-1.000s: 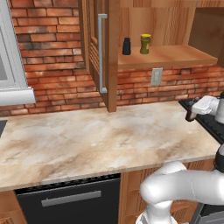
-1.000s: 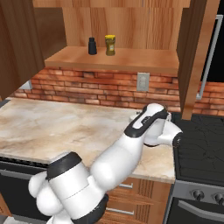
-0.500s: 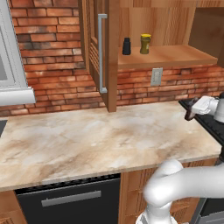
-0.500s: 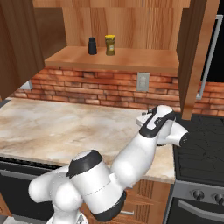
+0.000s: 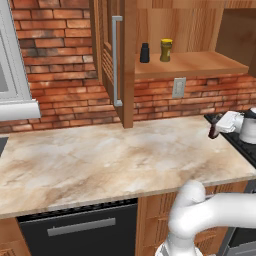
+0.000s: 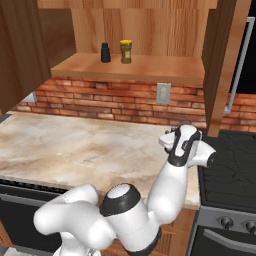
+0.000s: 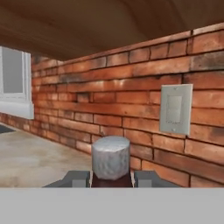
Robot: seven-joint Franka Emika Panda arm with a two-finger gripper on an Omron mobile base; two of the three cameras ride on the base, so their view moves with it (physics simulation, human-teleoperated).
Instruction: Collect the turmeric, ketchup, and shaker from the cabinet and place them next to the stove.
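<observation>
Now pincer [image 7: 112,178] clamped on ketchup [image 5: 213,131] at counter [image 5: 100,160] edge beside stove [image 6: 232,170].

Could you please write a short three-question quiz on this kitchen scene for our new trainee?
1. True or false: the ketchup is held in the claw near the stove.
2. Multiple choice: which items stand on the shelf of the cabinet? A) the shaker and the turmeric; B) the ketchup and the shaker; C) all three.
3. Fill in: on the brick wall below the shelf sits a grey ______.

Key
1. True: the hand view shows the bottle's cap between the fingers, and the left base view shows the dark bottle at the counter's stove end.
2. A.
3. Outlet plate.
</observation>
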